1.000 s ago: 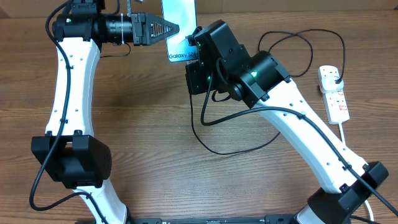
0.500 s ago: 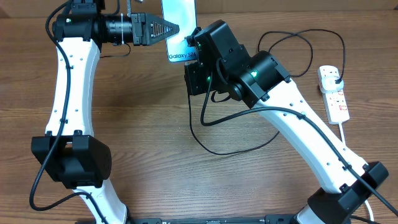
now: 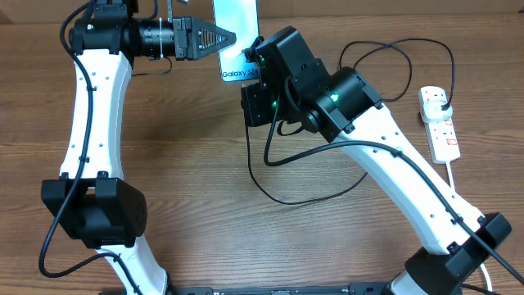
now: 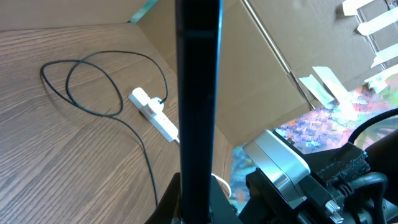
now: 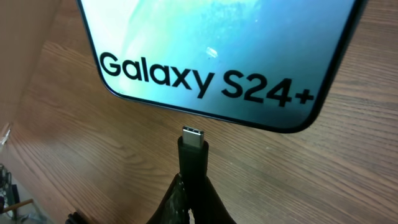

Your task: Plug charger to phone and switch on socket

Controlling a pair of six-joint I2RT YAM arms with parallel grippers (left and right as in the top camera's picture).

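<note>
My left tool (image 3: 225,38) is clamped on the phone (image 3: 237,24) at the far side of the counter (image 3: 188,164). My right tool (image 5: 193,190) is clamped on the charger (image 5: 192,149) behind its connector. The connector tip sits just below the phone's bottom edge, apart from it. The socket (image 3: 440,123) lies well to the right.

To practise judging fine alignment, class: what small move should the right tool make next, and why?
Probably ease the right tool forward to push the connector into the bottom edge of the phone: its tip points at that edge across a gap, while the left tool grips the phone.
</note>
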